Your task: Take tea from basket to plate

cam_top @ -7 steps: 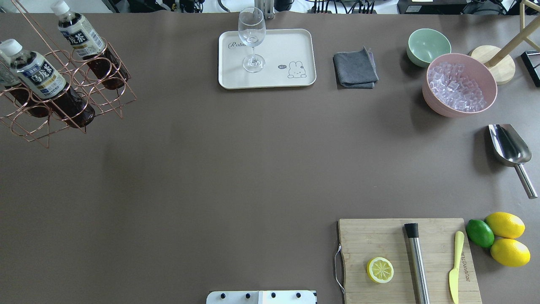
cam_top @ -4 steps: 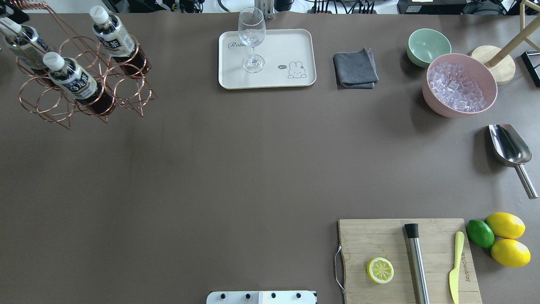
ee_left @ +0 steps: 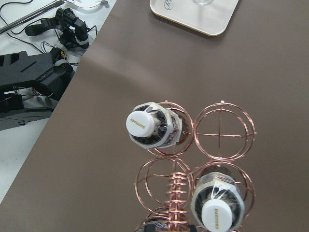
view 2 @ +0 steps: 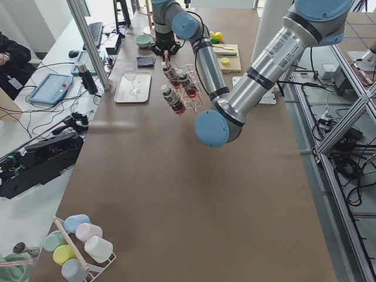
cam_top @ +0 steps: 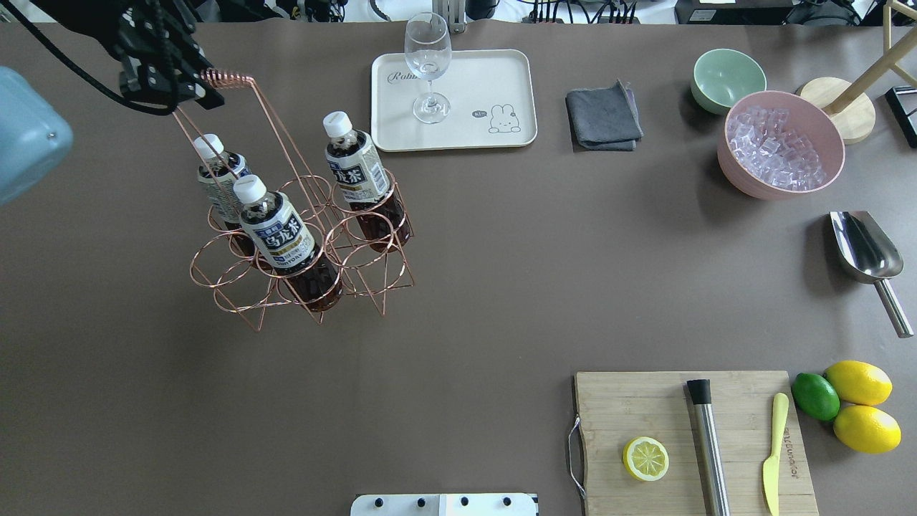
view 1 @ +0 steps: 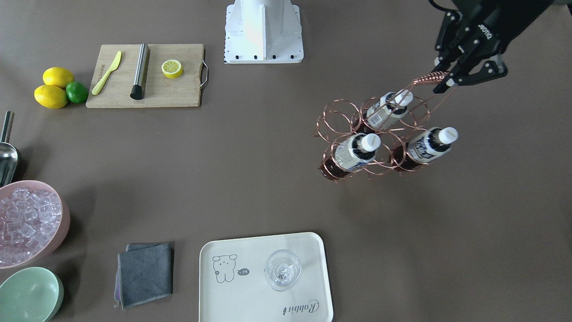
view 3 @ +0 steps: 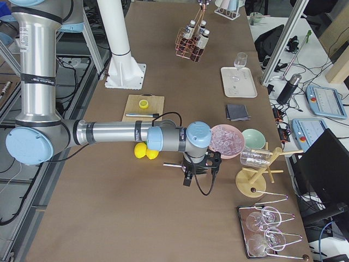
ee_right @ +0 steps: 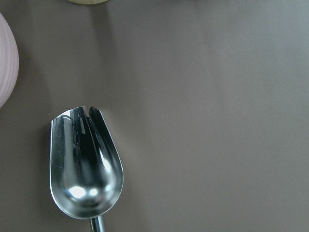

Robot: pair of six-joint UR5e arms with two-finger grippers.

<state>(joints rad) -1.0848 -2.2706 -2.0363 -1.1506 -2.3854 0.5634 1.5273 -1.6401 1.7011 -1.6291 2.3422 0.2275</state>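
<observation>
Overhead, the left gripper [cam_top: 196,92] was pinched on the twisted coil handle [cam_top: 226,77] of the rose-gold copper wire basket [cam_top: 236,276] of six ring cells, which hung in the air above the robot's left side of the table, well apart from the cream rectangular plate [cam_top: 501,79] with its cartoon drawing. All three small tea bottles [cam_top: 278,231] of dark liquid, white-capped and cream-labelled, sat in the basket's cells, while a clear stemmed wine glass [cam_top: 428,66] stood on the plate. Above the shiny steel scoop [ee_right: 84,164] the right gripper [view 3: 199,170] hung, its fingers spread wide.
</observation>
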